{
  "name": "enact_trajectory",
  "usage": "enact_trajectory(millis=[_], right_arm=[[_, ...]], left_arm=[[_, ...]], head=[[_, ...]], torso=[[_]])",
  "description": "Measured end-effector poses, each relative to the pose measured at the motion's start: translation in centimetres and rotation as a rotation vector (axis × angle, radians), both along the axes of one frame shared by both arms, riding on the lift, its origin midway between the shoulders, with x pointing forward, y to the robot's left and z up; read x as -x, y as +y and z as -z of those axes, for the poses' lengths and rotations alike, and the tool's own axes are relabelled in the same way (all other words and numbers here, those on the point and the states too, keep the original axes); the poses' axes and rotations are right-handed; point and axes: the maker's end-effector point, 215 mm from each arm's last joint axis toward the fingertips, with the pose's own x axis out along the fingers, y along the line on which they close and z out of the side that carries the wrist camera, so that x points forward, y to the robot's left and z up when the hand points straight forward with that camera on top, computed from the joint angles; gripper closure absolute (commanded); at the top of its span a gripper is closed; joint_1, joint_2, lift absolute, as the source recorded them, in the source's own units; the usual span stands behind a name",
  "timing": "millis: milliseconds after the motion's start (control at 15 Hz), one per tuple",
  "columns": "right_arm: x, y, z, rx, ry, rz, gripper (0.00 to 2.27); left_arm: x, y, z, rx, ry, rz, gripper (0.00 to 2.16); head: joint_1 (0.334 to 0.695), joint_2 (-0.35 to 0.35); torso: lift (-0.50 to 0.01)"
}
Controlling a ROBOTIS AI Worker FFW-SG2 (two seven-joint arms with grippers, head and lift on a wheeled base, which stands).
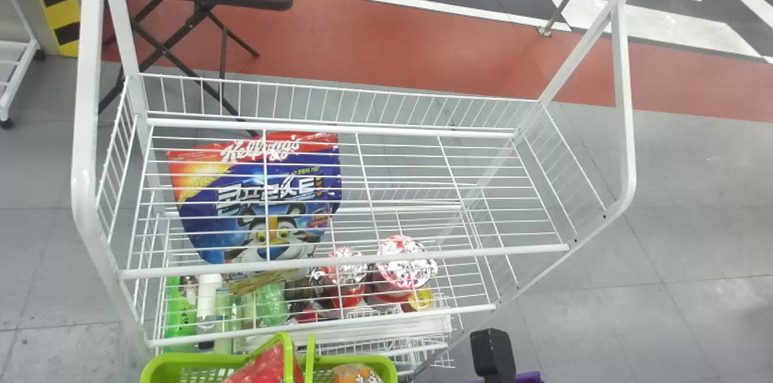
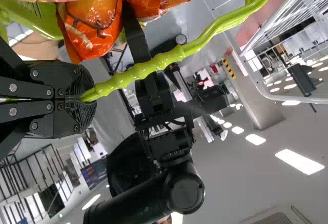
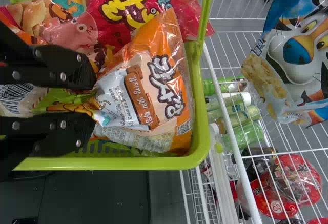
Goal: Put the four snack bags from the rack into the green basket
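Orange snack bag lengthwise along green basket rim

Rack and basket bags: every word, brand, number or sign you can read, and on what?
"Kellogg's": blue cereal bag
"콘푸로스트": same bag
"감자깡": orange snack bag
Red snack bag: big print, partly covered, can't read whole
Bottles, smaller print: too small or blurred

This looks like a workshop with a small shop display. Packaged groceries sit in a wire rack left of centre, and a hazard-striped post stands upper left.
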Motion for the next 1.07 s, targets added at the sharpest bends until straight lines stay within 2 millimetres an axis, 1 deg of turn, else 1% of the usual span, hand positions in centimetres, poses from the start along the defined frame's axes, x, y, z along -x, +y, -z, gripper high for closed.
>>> enact_trajectory(millis=[200, 267, 333, 400, 533, 667, 733, 867, 1000, 1067], right_arm=[[0.3, 0.7, -1.4, -0.028, -0.015, -0.011, 0.08], [-0.2, 1.1, -2.1, -0.046, -0.043, -0.016, 0.09], [-1.4, 1.2, -2.8, -0.053, -0.102, -0.016, 0.11], [-3.1, 0.9, -3.5, -0.046, -0.18, -0.013, 0.12], [-7.3, 0.0, -5.2, -0.011, -0.375, -0.001, 0.12], [-11.1, -0.9, -8.1, 0.023, -0.59, 0.009, 0.11], [-12.4, -1.0, -9.6, 0.034, -0.681, 0.012, 0.11], [-15.1, -1.3, -13.2, 0.088, -0.882, 0.038, 0.11], [-16.8, -1.5, -16.4, 0.179, -1.032, 0.08, 0.11], [-17.4, -1.3, -17.7, 0.222, -1.086, 0.103, 0.12]], left_arm=[[0.0, 0.0, 0.1, -0.005, 0.001, -0.004, 2.03], [0.0, 0.1, 0.2, -0.007, 0.003, -0.007, 2.03], [0.0, 0.1, 0.3, -0.008, 0.003, -0.009, 2.03], [-0.1, 0.1, 0.3, -0.008, 0.003, -0.01, 2.03], [-0.2, 0.1, 0.4, -0.013, 0.0, -0.015, 2.03], [-0.4, 0.1, 0.5, -0.017, -0.005, -0.019, 2.03], [-0.5, 0.1, 0.5, -0.018, -0.006, -0.02, 2.03], [-0.8, 0.0, 0.5, -0.019, -0.008, -0.021, 2.03], [-1.0, 0.0, 0.6, -0.023, -0.01, -0.023, 2.03], [-1.1, 0.0, 0.7, -0.026, -0.011, -0.023, 2.03]], head=[[0.695, -0.35], [0.695, -0.35], [0.695, -0.35], [0.695, -0.35], [0.695, -0.35], [0.695, -0.35], [0.695, -0.35], [0.695, -0.35], [0.695, -0.35], [0.695, -0.35]], torso=[[-0.007], [-0.007], [-0.007], [-0.007], [-0.007], [-0.007], [-0.007], [-0.007], [-0.007], [-0.007]])
